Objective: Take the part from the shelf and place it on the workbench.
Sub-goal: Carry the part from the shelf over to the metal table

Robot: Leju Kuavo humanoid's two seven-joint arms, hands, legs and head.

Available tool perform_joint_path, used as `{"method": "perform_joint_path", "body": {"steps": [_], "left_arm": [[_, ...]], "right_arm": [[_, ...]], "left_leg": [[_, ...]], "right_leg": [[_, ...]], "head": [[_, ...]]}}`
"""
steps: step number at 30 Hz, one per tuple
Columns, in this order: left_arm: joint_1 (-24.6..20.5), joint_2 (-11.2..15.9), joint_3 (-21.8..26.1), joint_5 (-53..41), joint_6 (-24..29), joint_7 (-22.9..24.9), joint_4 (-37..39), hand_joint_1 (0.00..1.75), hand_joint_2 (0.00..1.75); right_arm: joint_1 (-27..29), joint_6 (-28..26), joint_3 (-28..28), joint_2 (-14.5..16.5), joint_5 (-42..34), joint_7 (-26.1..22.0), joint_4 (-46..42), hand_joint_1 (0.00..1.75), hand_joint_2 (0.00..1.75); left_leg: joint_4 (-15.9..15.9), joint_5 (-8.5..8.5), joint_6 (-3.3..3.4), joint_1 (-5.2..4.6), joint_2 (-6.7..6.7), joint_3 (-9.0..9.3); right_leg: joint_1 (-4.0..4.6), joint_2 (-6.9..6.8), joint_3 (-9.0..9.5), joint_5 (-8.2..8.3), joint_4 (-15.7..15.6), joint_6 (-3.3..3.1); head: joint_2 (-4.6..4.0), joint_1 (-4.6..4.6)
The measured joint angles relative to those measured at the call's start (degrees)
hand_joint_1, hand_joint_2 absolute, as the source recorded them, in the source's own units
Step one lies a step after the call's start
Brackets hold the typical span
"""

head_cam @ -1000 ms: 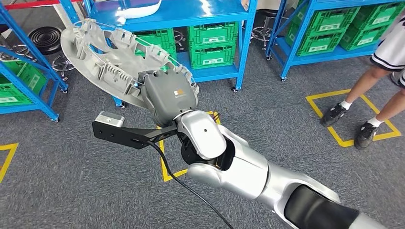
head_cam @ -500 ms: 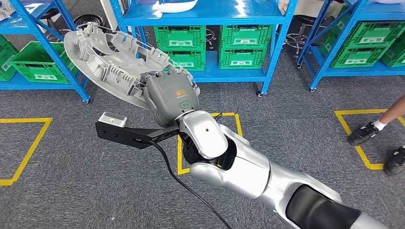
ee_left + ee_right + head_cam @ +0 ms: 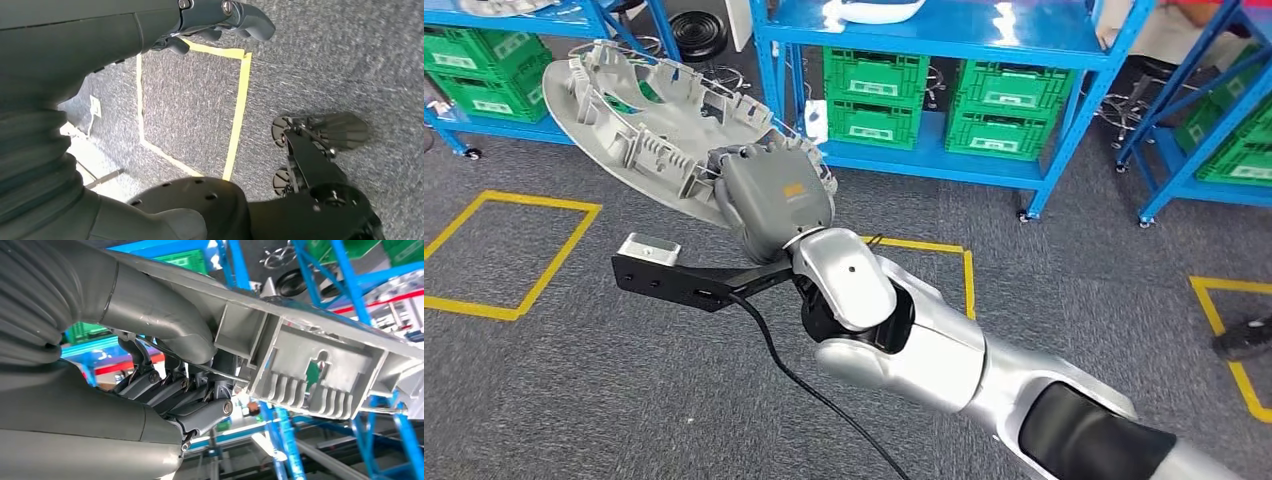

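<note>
Mid-carry, by the look of it: right hand (image 3: 776,200) clamped on the edge of the grey ribbed part (image 3: 639,125), held tilted above the carpet before the blue shelf (image 3: 924,40). Left hand (image 3: 220,20) hanging, curled, holding nothing. Next: finding the workbench, keeping the grip firm

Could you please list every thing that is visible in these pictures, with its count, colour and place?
Large round ribbed plastic part: one, light grey, held up over the floor.
Metal shelf racks: several, blue, along the far side.
Plastic crates: many, green, on the lower shelves.
White moulded piece: one, on the upper shelf.
Taped floor squares: several, yellow, on grey carpet.
Dark shoe: one, a person's, at the far right edge.
Right hand: grey, grips the part's edge.
Left hand: dark fingers curled, holding nothing, above the floor.
</note>
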Motion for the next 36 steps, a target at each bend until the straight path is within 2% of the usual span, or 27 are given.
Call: {"method": "perform_joint_path", "body": {"steps": [1,3,4,5,6,7,8,9,10,12,13,15,16,17,18,20,22,23,25,26,28,29,30,31,33,35,36], "left_arm": [[0.1,0.0,0.0,0.0,0.0,0.0,0.0,0.0,1.75],[0.2,0.0,0.0,0.0,0.0,0.0,0.0,0.0,1.75],[0.1,0.0,0.0,0.0,0.0,0.0,0.0,0.0,1.75],[0.0,0.0,0.0,0.0,0.0,0.0,0.0,0.0,1.75],[0.0,0.1,0.0,0.0,0.0,0.0,0.0,0.0,1.75],[-0.1,0.1,0.0,0.0,0.0,-0.1,0.0,0.0,1.75],[0.0,0.1,0.0,0.0,0.0,-0.1,0.0,0.0,1.75],[0.0,0.1,0.0,0.0,0.0,-0.2,0.0,0.0,1.75],[0.1,0.0,0.0,0.0,-0.1,-0.2,0.0,0.0,1.75],[0.1,-0.1,0.0,0.2,-0.1,-0.2,0.0,0.0,1.75],[0.1,-0.1,0.0,0.2,-0.1,-0.2,0.0,0.0,1.75],[0.3,-0.1,0.0,0.3,-0.1,-0.2,0.1,0.0,1.75],[0.5,-0.1,0.0,0.4,-0.1,-0.2,0.1,0.0,1.75],[0.7,-0.1,0.0,0.4,-0.1,-0.2,0.1,0.0,1.75],[0.8,-0.1,0.0,0.4,-0.1,-0.2,0.1,0.0,1.75],[0.8,-0.2,0.0,0.4,-0.1,-0.2,0.1,0.0,1.75],[0.7,-0.2,0.0,0.4,-0.1,-0.2,0.2,0.0,1.75],[0.7,-0.2,0.0,0.4,-0.1,-0.2,0.2,0.0,1.75],[0.8,-0.1,0.1,0.5,-0.1,-0.2,0.2,0.0,1.75],[0.7,-0.1,0.1,0.6,-0.1,-0.2,0.2,0.0,1.75],[0.6,-0.2,0.1,0.8,-0.1,-0.3,0.2,0.0,1.75],[0.6,-0.2,0.1,0.9,-0.1,-0.4,0.2,0.0,1.75],[0.6,-0.2,0.1,0.9,-0.1,-0.5,0.2,0.0,1.75],[0.7,-0.2,0.1,0.9,-0.1,-0.5,0.2,0.0,1.75],[0.8,-0.1,0.1,1.0,-0.1,-0.5,0.1,0.0,1.75],[0.7,-0.1,0.1,1.0,-0.1,-0.6,0.1,0.0,1.75],[0.7,0.0,0.1,1.0,-0.1,-0.6,0.1,0.0,1.75]], "right_arm": [[0.0,0.0,0.0,0.0,0.0,0.0,0.0,1.75,1.75],[-0.1,0.0,0.1,0.0,0.0,0.0,0.0,1.75,1.75],[0.0,0.0,0.1,0.0,0.0,0.0,0.0,1.75,1.75],[0.0,0.0,0.1,-0.1,0.0,0.0,0.0,1.75,1.75],[0.0,0.0,0.1,-0.1,-0.1,0.0,0.1,1.75,1.75],[0.1,0.0,0.2,-0.2,-0.1,0.0,0.2,1.75,1.75],[0.1,0.0,0.2,-0.2,-0.2,0.0,0.3,1.75,1.75],[0.1,0.0,0.3,-0.2,-0.2,0.0,0.5,1.75,1.75],[0.1,0.0,0.4,-0.2,-0.3,0.0,0.6,1.75,1.75],[0.0,-0.2,0.6,-0.2,-0.3,0.0,0.6,1.75,1.75],[-0.1,-0.2,0.7,-0.1,-0.3,0.0,0.7,1.75,1.75],[-0.1,-0.3,1.0,0.0,-0.3,0.0,0.7,1.75,1.75],[-0.1,-0.3,1.1,0.2,-0.3,0.0,0.7,1.75,1.75],[-0.1,-0.3,1.1,0.4,-0.2,0.0,0.7,1.75,1.75],[-0.2,-0.3,1.2,0.5,-0.2,0.0,0.7,1.75,1.75],[-0.3,-0.3,1.2,0.7,-0.2,0.0,0.8,1.75,1.75],[-0.3,-0.3,1.2,0.7,-0.2,0.0,1.0,1.75,1.75],[-0.3,-0.3,1.3,0.7,-0.2,0.0,1.1,1.75,1.75],[-0.3,-0.3,1.3,0.7,-0.2,0.0,1.1,1.75,1.75],[-0.3,-0.3,1.3,0.8,-0.2,0.0,1.1,1.75,1.75],[-0.5,-0.3,1.3,0.8,-0.1,0.0,1.1,1.75,1.75],[-0.5,-0.3,1.3,0.9,-0.1,0.0,1.1,1.75,1.75],[-0.6,-0.2,1.3,0.9,0.0,0.0,1.1,1.75,1.75],[-0.6,-0.3,1.3,1.0,0.0,0.0,1.1,1.75,1.75],[-0.6,-0.3,1.3,1.1,0.0,0.0,1.1,1.75,1.75],[-0.5,-0.3,1.3,1.0,0.0,0.0,1.0,1.75,1.75],[-0.4,-0.3,1.3,0.9,0.0,0.0,1.0,1.75,1.75]], "left_leg": [[-0.1,0.21,0.36,0.04,-0.68,-0.12],[-0.3,0.64,1.08,0.22,-1.92,-0.27],[-0.4,0.79,1.33,0.26,-2.57,-0.44],[-0.3,0.9,1.51,0.21,-3.26,-0.61],[-0.3,0.99,1.62,0.15,-4.08,-0.78],[-0.2,1.06,1.65,0.08,-4.96,-0.91],[-0.1,1.12,1.63,0.04,-5.84,-0.99],[0.0,1.17,1.56,0.02,-6.73,-1.03],[0.1,1.23,1.46,0.04,-7.58,-1.05],[0.2,1.41,0.98,0.03,-9.11,-1.35],[0.2,1.56,0.61,0.12,-9.78,-1.58],[-0.1,2.0,-0.27,0.37,-11.13,-2.02],[-0.2,2.1,-0.57,0.42,-11.12,-2.2],[0.3,1.8,-0.83,0.29,-9.98,-2.54],[1.7,0.88,-1.05,0.14,-8.2,-3.26],[7.6,-2.47,-1.49,0.05,-4.25,-5.9],[13.3,-4.77,-1.93,0.33,-3.07,-8.32],[13.7,-4.55,-2.08,0.46,-2.83,-8.35],[8.9,-1.8,-2.25,0.65,-1.58,-5.33],[5.2,-0.62,-2.24,0.56,-0.08,-3.25],[0.5,0.64,-1.49,0.29,1.77,-0.71],[0.0,0.54,-0.97,0.1,1.75,-0.59],[0.0,0.71,-0.39,0.04,0.9,-0.72],[-0.1,0.8,0.0,0.05,0.21,-0.78],[-0.3,1.06,0.75,0.17,-1.18,-0.78],[-0.3,1.24,1.26,0.23,-2.58,-0.87],[-0.3,1.3,1.41,0.18,-3.38,-0.94]], "right_leg": [[-0.15,0.51,-0.06,-0.32,0.3,0.35],[-0.49,3.57,-1.39,-2.58,3.5,0.89],[-0.61,5.59,-2.89,-4.44,6.9,1.01],[-0.61,6.8,-4.74,-6.3,10.9,1.01],[-0.56,7.42,-6.46,-7.57,14.4,0.96],[-0.51,7.73,-7.45,-7.85,16.4,0.84],[-0.47,7.91,-7.38,-7.04,16.1,0.64],[-0.45,8.26,-6.21,-5.32,13.7,0.39],[-0.46,9.16,-4.24,-3.22,9.8,0.09],[-0.54,11.56,-0.92,-0.79,2.9,-0.27],[-0.5,12.26,-0.17,-0.45,1.1,-0.36],[-0.35,11.51,-0.06,-0.35,0.5,-0.58],[-0.39,10.76,0.03,-0.13,0.2,-0.89],[-0.48,10.0,0.16,0.12,-0.1,-1.22],[-0.6,9.17,0.29,0.34,-0.5,-1.56],[-0.45,7.46,0.39,0.46,-0.8,-1.96],[-0.29,5.6,0.37,0.37,-0.8,-2.13],[-0.27,4.72,0.36,0.31,-0.8,-2.13],[-0.27,3.15,0.41,0.14,-0.7,-1.91],[-0.18,2.46,0.42,-0.02,-0.6,-1.67],[0.16,1.28,0.43,-0.37,-0.2,-1.1],[0.33,0.71,0.45,-0.46,-0.2,-0.81],[0.38,0.08,0.53,-0.54,-0.1,-0.54],[0.26,0.06,0.61,-0.73,0.0,-0.17],[-0.18,2.68,-0.07,-2.22,2.0,0.51],[-0.48,6.35,-2.99,-5.39,8.3,0.81],[-0.5,7.15,-4.94,-6.9,12.1,0.83]], "head": [[0.0,0.02],[-0.01,0.1],[-0.01,0.17],[-0.01,0.21],[0.0,0.25],[0.0,0.26],[0.0,0.25],[0.0,0.26],[0.01,0.26],[0.01,0.23],[0.0,0.2],[-0.01,0.19],[-0.01,0.18],[0.0,0.04],[0.0,-0.11],[0.0,-0.38],[-0.01,-0.38],[-0.01,-0.38],[-0.01,-0.39],[-0.01,-0.4],[-0.01,-0.24],[-0.01,-0.15],[-0.01,-0.06],[-0.01,-0.05],[0.0,-0.03],[0.0,0.04],[-0.01,0.08]]}}
